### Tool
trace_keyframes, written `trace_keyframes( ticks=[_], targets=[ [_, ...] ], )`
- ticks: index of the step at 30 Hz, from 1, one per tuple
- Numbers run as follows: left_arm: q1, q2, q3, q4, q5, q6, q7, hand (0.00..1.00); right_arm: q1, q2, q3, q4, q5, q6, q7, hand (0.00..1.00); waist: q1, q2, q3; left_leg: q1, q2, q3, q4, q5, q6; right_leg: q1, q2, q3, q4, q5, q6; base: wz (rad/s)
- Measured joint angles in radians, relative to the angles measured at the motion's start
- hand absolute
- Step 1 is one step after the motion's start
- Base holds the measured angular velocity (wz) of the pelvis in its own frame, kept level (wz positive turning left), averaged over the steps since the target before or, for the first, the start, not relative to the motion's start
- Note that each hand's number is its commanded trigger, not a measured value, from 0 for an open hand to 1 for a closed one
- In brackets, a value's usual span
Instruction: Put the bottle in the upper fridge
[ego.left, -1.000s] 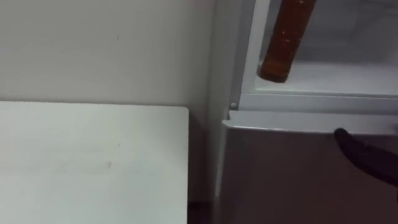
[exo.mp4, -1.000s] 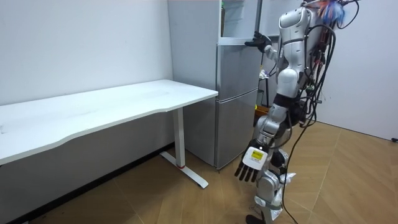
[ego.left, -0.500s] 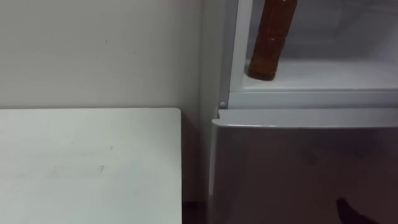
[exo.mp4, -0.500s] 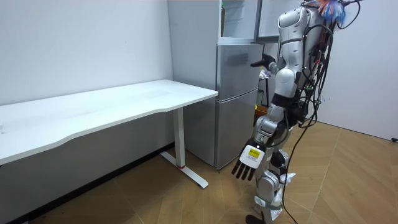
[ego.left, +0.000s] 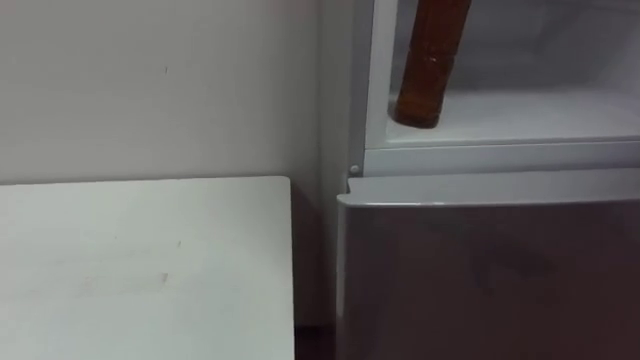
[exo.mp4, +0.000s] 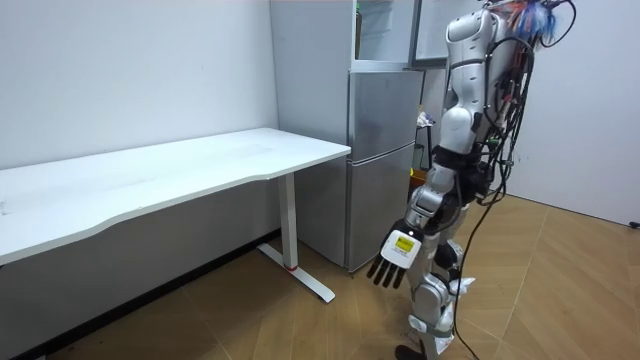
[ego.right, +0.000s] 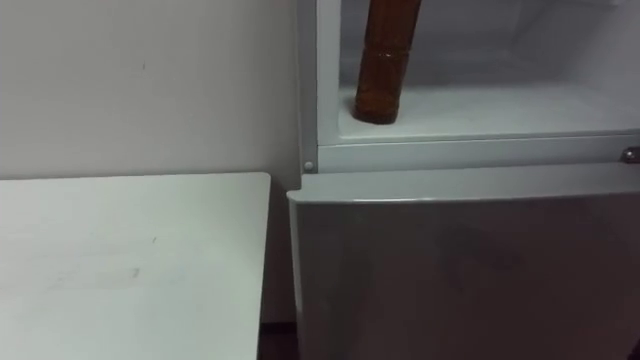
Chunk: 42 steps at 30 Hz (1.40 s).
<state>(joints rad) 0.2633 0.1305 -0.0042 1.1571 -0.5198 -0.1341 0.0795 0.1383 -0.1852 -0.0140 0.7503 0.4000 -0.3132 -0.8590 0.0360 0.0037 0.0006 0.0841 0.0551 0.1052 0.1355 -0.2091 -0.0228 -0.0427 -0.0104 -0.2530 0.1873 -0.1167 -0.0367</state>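
A brown bottle (ego.left: 425, 70) stands upright on the white shelf (ego.left: 540, 112) of the open upper fridge compartment, near its left wall; the bottle's top runs out of the picture. No hand touches it. In the room view I stand close in front of the grey fridge (exo.mp4: 380, 150), facing it. My left hand (exo.mp4: 393, 262) hangs at my side with straight fingers and holds nothing.
The shut lower fridge door (ego.left: 480, 270) lies below the shelf. A white table (ego.left: 140, 260) stands against the wall left of the fridge, with a narrow gap between them. Wooden floor lies behind me in the room view.
My right hand, a second ago raised at the fridge's front edge, has dropped down and out of the eye view. The bottle stays on the shelf. The camera has shifted slightly.
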Motion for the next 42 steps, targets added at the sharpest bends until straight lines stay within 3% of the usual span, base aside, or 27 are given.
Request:
trace_keyframes(
  ticks=[6,9,11,14,17,22,31,42],
  targets=[
    [0.017,0.002,0.005,0.002,0.001,0.000,0.000,0.00,0.001,-0.001,-0.002,0.191,0.160,0.003,0.030,0.00,-0.007,-0.005,-0.0037,-0.002,-0.001,-0.027,0.015,0.001,0.000,0.014,-0.005,-0.026,0.000,-0.010,0.000,0.16],
    [0.028,0.001,0.032,0.001,0.016,0.002,-0.006,0.00,0.001,0.000,-0.009,0.314,0.325,0.027,0.141,0.00,-0.006,-0.016,-0.0031,-0.004,-0.001,-0.039,0.016,0.001,0.000,0.019,-0.007,-0.039,0.000,-0.019,0.008,0.14],
    [0.036,-0.003,0.062,0.002,0.040,0.004,-0.013,0.00,0.004,0.003,-0.010,0.401,0.401,0.054,0.247,0.00,-0.006,-0.018,-0.0031,-0.001,-0.001,-0.051,0.017,0.001,0.000,0.027,-0.008,-0.049,-0.004,-0.020,0.009,0.12],
    [0.037,-0.003,0.102,0.002,0.084,0.025,-0.027,0.00,0.027,0.023,-0.008,0.511,0.469,0.133,0.469,0.00,-0.003,-0.017,-0.0011,0.003,0.000,-0.053,0.023,0.000,-0.001,0.033,-0.009,-0.052,-0.003,-0.022,0.008,0.05],
    [0.035,-0.006,0.107,0.001,0.101,0.046,-0.029,0.00,0.030,0.044,-0.008,0.568,0.496,0.204,0.624,0.00,-0.003,-0.011,0.0003,-0.002,0.000,-0.053,0.023,-0.003,-0.002,0.030,-0.008,-0.052,0.000,-0.023,0.010,-0.01],
    [0.036,-0.008,0.105,-0.001,0.100,0.076,-0.031,0.00,0.027,0.063,-0.005,0.580,0.494,0.283,0.772,0.00,-0.002,-0.007,-0.0001,-0.005,0.002,-0.051,0.027,-0.005,-0.003,0.029,-0.006,-0.051,0.001,-0.020,0.005,-0.01],
    [0.010,-0.008,0.101,0.001,0.100,0.113,-0.052,0.00,-0.016,0.062,0.031,0.590,0.411,0.330,0.910,0.00,-0.004,-0.006,-0.0002,-0.002,0.002,-0.051,0.026,-0.005,-0.004,0.033,-0.005,-0.050,-0.001,-0.012,-0.005,0.00],
    [-0.003,-0.009,0.099,0.001,0.101,0.153,-0.031,0.00,-0.029,0.060,0.030,0.613,0.411,0.359,0.939,0.00,-0.006,-0.002,0.0017,0.016,0.002,-0.050,0.016,-0.006,-0.003,0.047,-0.003,-0.045,-0.005,-0.013,-0.004,0.00]
  ],
)
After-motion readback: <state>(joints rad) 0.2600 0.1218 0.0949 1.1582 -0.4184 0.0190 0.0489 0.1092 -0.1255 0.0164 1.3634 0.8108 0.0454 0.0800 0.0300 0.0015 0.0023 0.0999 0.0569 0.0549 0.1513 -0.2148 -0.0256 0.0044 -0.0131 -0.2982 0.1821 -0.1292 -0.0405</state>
